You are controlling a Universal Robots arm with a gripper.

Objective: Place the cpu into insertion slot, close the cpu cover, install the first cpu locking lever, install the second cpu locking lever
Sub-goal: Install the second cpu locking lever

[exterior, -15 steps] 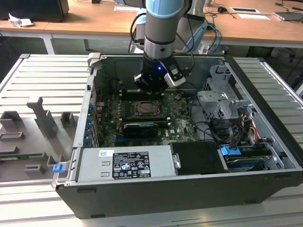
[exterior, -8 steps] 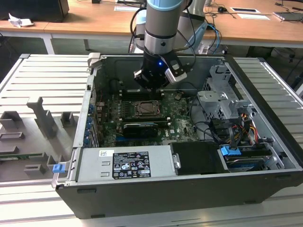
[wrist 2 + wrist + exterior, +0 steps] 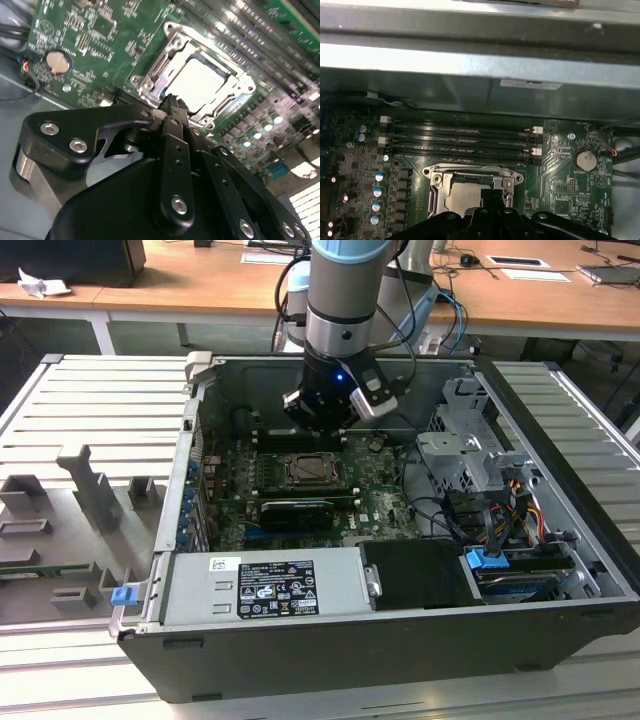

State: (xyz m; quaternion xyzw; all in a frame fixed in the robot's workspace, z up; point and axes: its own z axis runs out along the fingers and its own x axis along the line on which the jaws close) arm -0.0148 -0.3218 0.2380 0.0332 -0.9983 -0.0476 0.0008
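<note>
Black gripper [image 3: 172,102] hangs just over the chip socket inside the open PC case [image 3: 300,660].
Gripper fingers look pressed together w/ nothing between them. Right past the tips sits the slot [image 3: 197,80] w/ the pale square cpu [image 3: 200,82] lying flat in it, silver cover [image 3: 150,75] down around it like a frame. Green board [image 3: 90,35] all around. Beyond, a round coin battery [image 3: 585,160], long black memory slots [image 3: 460,140], then the grey case wall.
</note>
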